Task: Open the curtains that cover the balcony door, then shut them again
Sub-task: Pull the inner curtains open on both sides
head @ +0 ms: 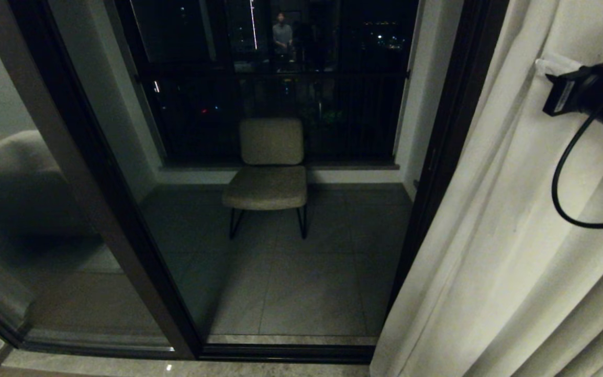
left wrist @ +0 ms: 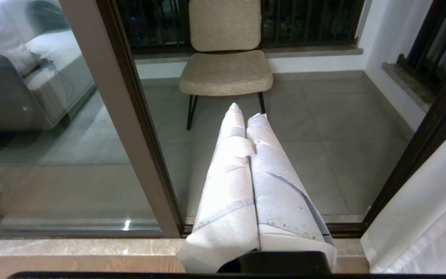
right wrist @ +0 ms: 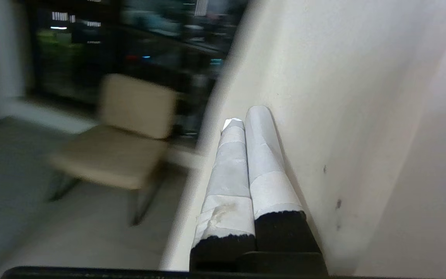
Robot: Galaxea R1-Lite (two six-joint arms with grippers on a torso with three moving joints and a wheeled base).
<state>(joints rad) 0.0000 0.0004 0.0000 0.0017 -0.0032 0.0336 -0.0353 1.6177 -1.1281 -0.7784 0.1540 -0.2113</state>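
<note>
R gripper (right wrist: 242,120), fingers pressed together, empty, lies alongside curtain (right wrist: 343,116); its vertical edge runs just beside the tips, door (head: 437,173) side. L gripper (left wrist: 246,112) pressed together, well apart from curtain.

A home by night; glass balcony door (head: 291,173), cream curtains (head: 495,251), upholstered chair (head: 267,175), reflected sofa (left wrist: 33,66).
</note>
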